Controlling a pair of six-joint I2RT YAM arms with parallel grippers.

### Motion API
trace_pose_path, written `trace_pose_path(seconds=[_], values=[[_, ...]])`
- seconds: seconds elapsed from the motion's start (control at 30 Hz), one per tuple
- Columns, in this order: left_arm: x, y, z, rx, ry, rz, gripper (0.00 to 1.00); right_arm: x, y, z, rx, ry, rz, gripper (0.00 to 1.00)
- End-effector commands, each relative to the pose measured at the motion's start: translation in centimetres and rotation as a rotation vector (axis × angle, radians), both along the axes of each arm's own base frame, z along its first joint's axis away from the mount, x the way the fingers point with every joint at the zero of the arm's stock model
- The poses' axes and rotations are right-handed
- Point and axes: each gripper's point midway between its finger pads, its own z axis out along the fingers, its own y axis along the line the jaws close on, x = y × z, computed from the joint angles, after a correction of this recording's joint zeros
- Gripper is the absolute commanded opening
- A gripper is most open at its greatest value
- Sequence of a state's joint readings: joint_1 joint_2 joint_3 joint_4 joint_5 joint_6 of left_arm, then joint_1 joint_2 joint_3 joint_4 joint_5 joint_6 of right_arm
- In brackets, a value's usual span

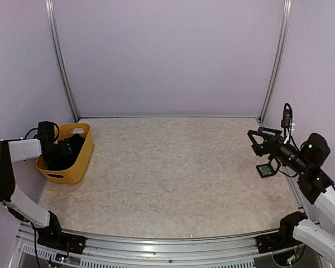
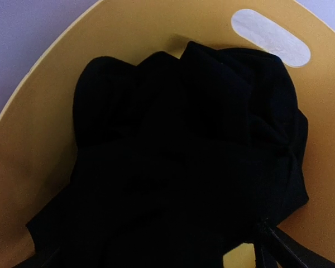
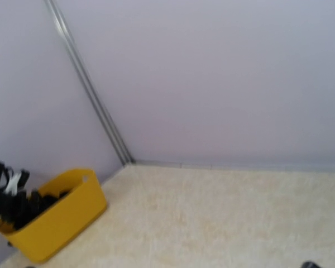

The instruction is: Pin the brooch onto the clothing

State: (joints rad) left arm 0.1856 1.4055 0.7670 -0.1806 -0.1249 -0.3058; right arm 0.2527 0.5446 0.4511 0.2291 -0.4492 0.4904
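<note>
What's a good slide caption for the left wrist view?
Black shirt bunched up inside a yellow bin, seen from close above.

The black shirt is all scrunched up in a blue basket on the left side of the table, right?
Not quite. The basket is yellow, not blue, as the top external view shows. The rest holds: the black shirt is scrunched up inside it, on the left side of the table.

The left arm (image 1: 21, 149) bends out to its own side, the left gripper (image 1: 67, 149) tipped downward, its fingers spread nearly wide. The right arm (image 1: 317, 167) is raised, and the right gripper (image 1: 254, 142) aims leftward with jaws apart.
</note>
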Motion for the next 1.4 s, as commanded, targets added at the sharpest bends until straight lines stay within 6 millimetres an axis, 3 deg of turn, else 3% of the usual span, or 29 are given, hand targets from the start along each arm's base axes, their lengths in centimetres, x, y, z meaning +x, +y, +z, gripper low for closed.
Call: trace_pose_path(seconds=[0.0,0.03,0.07,0.1,0.13,0.17,0.23,0.3,0.33,0.37,0.43,0.5,0.53,0.6,0.7,0.87,0.97,1.03,1.13,1.27,1.37], values=[[1.6,1.3,-1.2,0.033,0.051,0.001,0.91,0.2,1.6,0.6,-0.046,-0.007,0.088,1.0],[1.9,1.2,-1.9,0.029,0.066,-0.011,0.83,0.4,1.6,0.6,-0.053,-0.007,0.086,0.99],[2.2,1.0,-1.9,0.027,0.065,-0.028,0.66,0.5,1.5,0.7,-0.058,-0.008,0.078,0.99],[2.5,0.9,-1.8,0.029,0.062,-0.044,0.44,0.7,1.5,0.8,-0.064,-0.007,0.068,0.99],[2.8,1.0,-1.5,0.036,0.06,-0.052,0.08,0.7,1.4,1.0,-0.067,-0.008,0.064,1.0],[3.0,1.3,-0.7,0.047,0.05,-0.04,0.0,0.7,1.3,1.2,-0.069,-0.012,0.061,1.0],[3.6,1.3,2.1,0.072,-0.011,-0.03,0.0,0.5,1.3,2.2,-0.067,-0.027,0.062,1.0],[4.1,0.2,8.3,0.15,-0.153,-0.036,0.0,0.3,1.3,3.2,-0.066,-0.037,0.062,1.0],[4.2,-1.2,12.5,0.214,-0.238,-0.057,0.0,0.3,1.3,3.7,-0.068,-0.041,0.064,1.0],[3.6,-3.5,17.8,0.301,-0.345,-0.085,0.0,0.4,1.3,4.0,-0.068,-0.043,0.064,1.0],[2.1,-9.6,26.1,0.389,-0.516,-0.224,0.0,0.8,1.6,4.3,-0.064,-0.036,0.073,0.99],[-0.9,-16.4,33.2,0.358,-0.693,-0.408,0.0,1.1,2.3,4.5,-0.059,-0.023,0.105,1.0],[-2.7,-19.8,35.7,0.335,-0.763,-0.523,0.0,1.2,2.7,4.7,-0.053,-0.019,0.118,0.99],[-6.6,-25.4,38.6,0.296,-0.868,-0.735,0.0,1.6,3.7,4.7,-0.052,-0.009,0.148,1.0],[-10.5,-31.0,38.3,0.216,-0.905,-0.959,0.0,1.8,5.1,5.0,-0.067,-0.014,0.167,0.99],[-13.0,-38.3,33.2,0.029,-0.814,-1.245,0.0,2.0,7.4,3.9,-0.114,0.011,0.209,1.0],[-15.1,-41.9,33.5,-0.029,-0.865,-1.354,0.0,2.1,8.3,3.5,-0.135,0.016,0.223,1.0],[-15.9,-43.3,34.7,-0.026,-0.919,-1.397,0.0,2.2,8.9,3.1,-0.147,0.025,0.228,0.99],[-14.9,-45.2,34.4,0.048,-0.905,-1.41,0.0,2.1,10.4,2.7,-0.169,0.026,0.264,0.99],[-11.8,-47.2,28.6,0.159,-0.789,-1.444,0.0,0.9,14.9,1.6,-0.268,-0.036,0.344,0.97],[-10.7,-49.3,22.3,0.112,-0.656,-1.552,0.04,1.1,17.6,0.1,-0.337,-0.044,0.36,0.98]])
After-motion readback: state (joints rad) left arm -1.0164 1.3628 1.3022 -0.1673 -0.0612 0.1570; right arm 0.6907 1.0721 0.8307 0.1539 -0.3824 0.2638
